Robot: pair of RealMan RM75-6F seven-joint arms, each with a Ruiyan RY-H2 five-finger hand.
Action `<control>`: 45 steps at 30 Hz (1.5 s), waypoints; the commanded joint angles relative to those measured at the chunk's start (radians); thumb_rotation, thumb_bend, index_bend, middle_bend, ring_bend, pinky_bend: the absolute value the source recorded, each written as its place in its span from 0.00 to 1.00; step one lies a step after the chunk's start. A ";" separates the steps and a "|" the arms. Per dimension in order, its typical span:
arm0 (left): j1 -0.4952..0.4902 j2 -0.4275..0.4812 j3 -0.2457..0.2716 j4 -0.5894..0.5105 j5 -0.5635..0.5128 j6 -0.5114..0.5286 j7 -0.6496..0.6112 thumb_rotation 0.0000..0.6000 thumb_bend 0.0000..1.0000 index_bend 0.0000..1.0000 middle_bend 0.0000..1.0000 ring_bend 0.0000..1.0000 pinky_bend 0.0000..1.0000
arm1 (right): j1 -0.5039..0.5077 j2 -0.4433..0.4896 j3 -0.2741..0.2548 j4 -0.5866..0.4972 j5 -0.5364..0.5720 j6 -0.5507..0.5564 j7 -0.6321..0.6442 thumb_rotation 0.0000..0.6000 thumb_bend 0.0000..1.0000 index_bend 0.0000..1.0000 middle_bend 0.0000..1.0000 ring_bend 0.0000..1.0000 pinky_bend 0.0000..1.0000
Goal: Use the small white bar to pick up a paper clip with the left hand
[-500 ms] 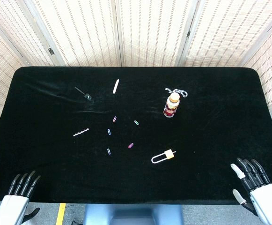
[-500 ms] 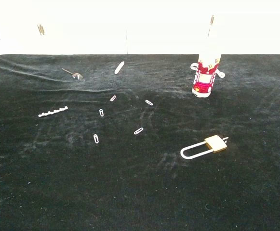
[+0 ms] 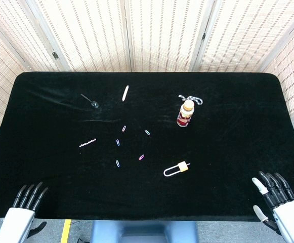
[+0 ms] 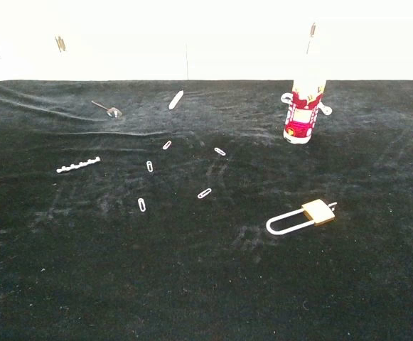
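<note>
Task status: not started. Left robot hand sits at the near left corner of the tabletop, fingers apart, holding nothing. Right robot hand sits at the near right corner, fingers likewise spread and empty. Neither hand shows in the chest view.

Bar lies flat near the far edge, left of centre, with a spoon to its left. It looks short, slim, rigid and light. Judgement: it is probably a magnet. Take hold across its narrow width near one end, leaving the other end free to touch a clip. Because it lies low on soft black cloth, the fingertips must press slightly into the fabric to get under its sides; a loose pinch may let it rotate or slip.

Clips are scattered mid-tabletop, nearer than the bar, well apart from one another. They are thin, very light wire.

Bottle and padlock stand right of the clips; a beaded strip lies left.
</note>
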 commanded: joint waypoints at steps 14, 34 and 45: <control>-0.228 -0.158 -0.215 -0.150 -0.223 -0.232 -0.104 1.00 0.32 0.34 0.93 0.99 1.00 | -0.008 0.005 0.008 0.014 0.008 0.037 0.048 1.00 0.36 0.00 0.00 0.00 0.00; -0.549 -0.503 -0.462 0.180 -0.695 -0.498 0.119 1.00 0.39 0.41 1.00 1.00 1.00 | -0.026 0.029 0.035 0.045 0.095 0.083 0.202 1.00 0.36 0.00 0.00 0.00 0.00; -0.626 -0.522 -0.492 0.346 -0.771 -0.550 0.057 1.00 0.39 0.41 1.00 1.00 1.00 | -0.028 0.026 0.051 0.037 0.128 0.071 0.204 1.00 0.36 0.00 0.00 0.00 0.00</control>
